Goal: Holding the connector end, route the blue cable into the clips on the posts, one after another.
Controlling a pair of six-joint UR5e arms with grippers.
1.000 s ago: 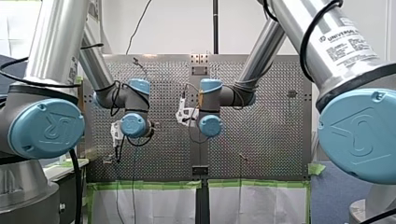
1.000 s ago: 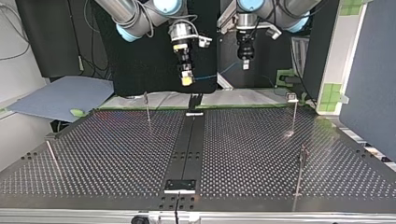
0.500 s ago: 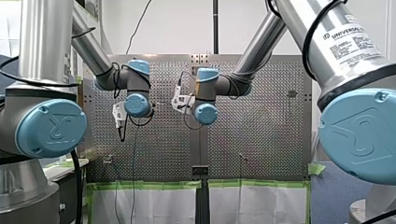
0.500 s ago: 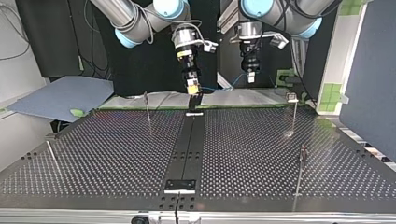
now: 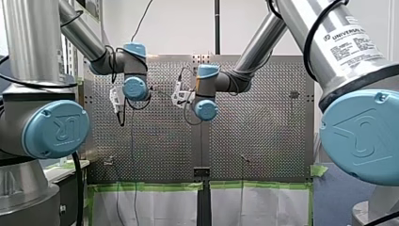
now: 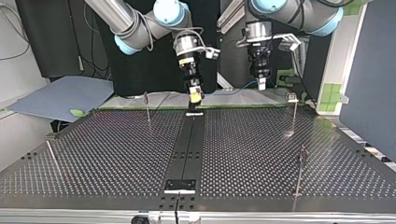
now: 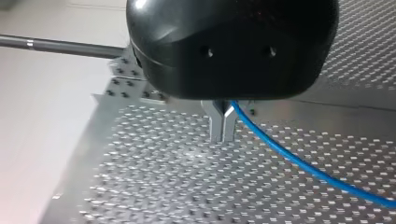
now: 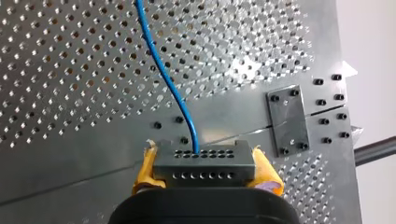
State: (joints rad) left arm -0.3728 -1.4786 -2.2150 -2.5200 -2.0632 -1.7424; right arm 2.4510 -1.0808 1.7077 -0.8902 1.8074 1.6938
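Cable thin, blue | right pincer clamps grey connector | left pincer pinches it

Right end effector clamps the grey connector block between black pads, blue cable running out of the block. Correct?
Not quite: the pads are yellow, not black, as the right wrist view shows. The rest holds: my right end effector clamps the grey connector block, and the blue cable runs out of the block.
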